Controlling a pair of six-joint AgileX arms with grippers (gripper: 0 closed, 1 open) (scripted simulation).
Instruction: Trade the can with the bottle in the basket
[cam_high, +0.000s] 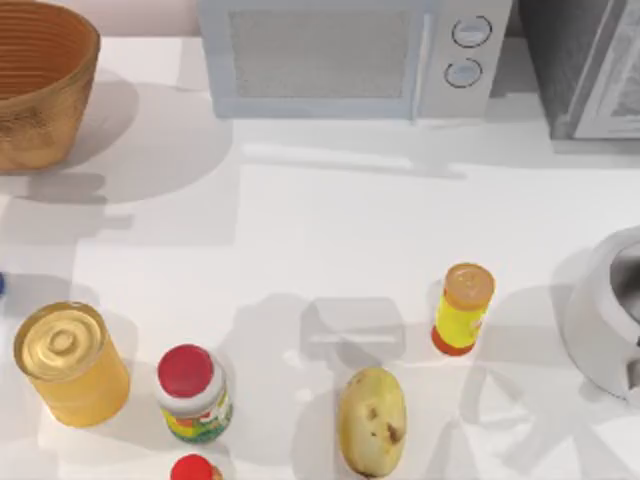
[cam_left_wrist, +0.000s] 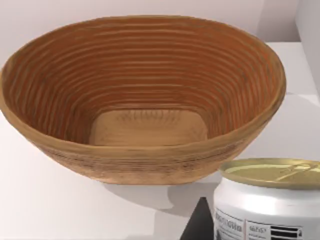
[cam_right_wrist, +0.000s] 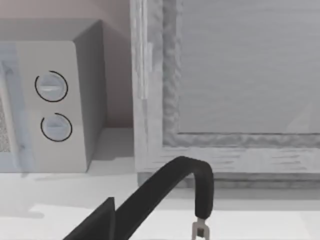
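Inspecting the desk (cam_high: 330, 230) from the top view, I am finding the basket (cam_high: 35, 85) standing at the 10 o'clock corner. In the left wrist view its ribbed bowl is lying bare down to the flat floor, so the bottle is not sitting in it. A sliver of blue (cam_high: 2, 285) is showing at the 9 o'clock edge of the top view, too small to name.

The can (cam_left_wrist: 267, 207) is appearing in the left wrist view just outside the basket wall, upright, its pale tan top level. A dark wedge beside it is probably part of the left end effector (cam_left_wrist: 200, 226). I cannot tell whether that end effector is spread or pinching the can, nor whether the can is resting on the desk.

The right arm is looking parked, facing the grey-framed cabinet. Its end effector's state I cannot tell either.

I am judging the can to be light, rigid and smooth-sided, so liable to slip or dent under a hard squeeze. It is best taken across mid-body, below the rim and square to the wall. The golden tin (cam_high: 70, 365) is standing at 8 o'clock, the red-capped jar (cam_high: 192, 395) at 7 o'clock and the yellow bottle (cam_high: 463, 308) at 4 o'clock, all well apart from the basket
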